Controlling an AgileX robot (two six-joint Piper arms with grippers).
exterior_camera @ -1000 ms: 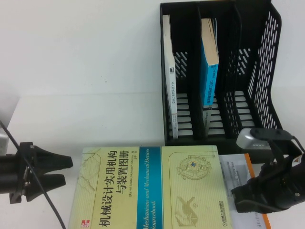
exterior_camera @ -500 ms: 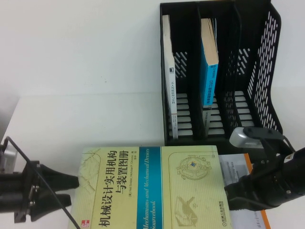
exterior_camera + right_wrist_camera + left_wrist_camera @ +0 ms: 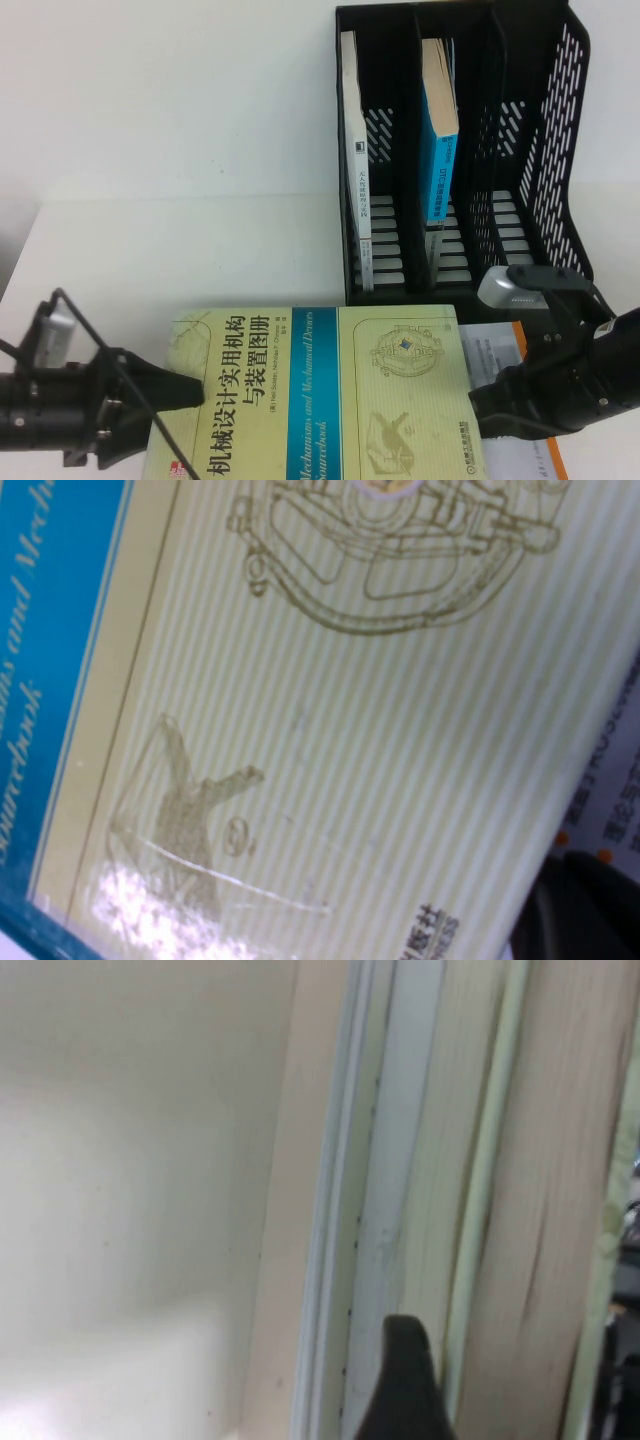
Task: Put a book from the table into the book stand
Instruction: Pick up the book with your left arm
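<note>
Yellow-green book (image 3: 330,390) between left gripper (image 3: 185,392) (open) and right gripper (image 3: 485,410)

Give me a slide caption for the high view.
Left gripper open at the book's left edge, right gripper at its right edge; book stand behind.

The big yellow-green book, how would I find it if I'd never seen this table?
Start at the black book stand at the back of the white table, then look straight down to the near edge. The thick pale yellow-green book lies flat there between the left pincer and the right pincer. Unlike the standing books, it has a blue band and black Chinese title.
</note>
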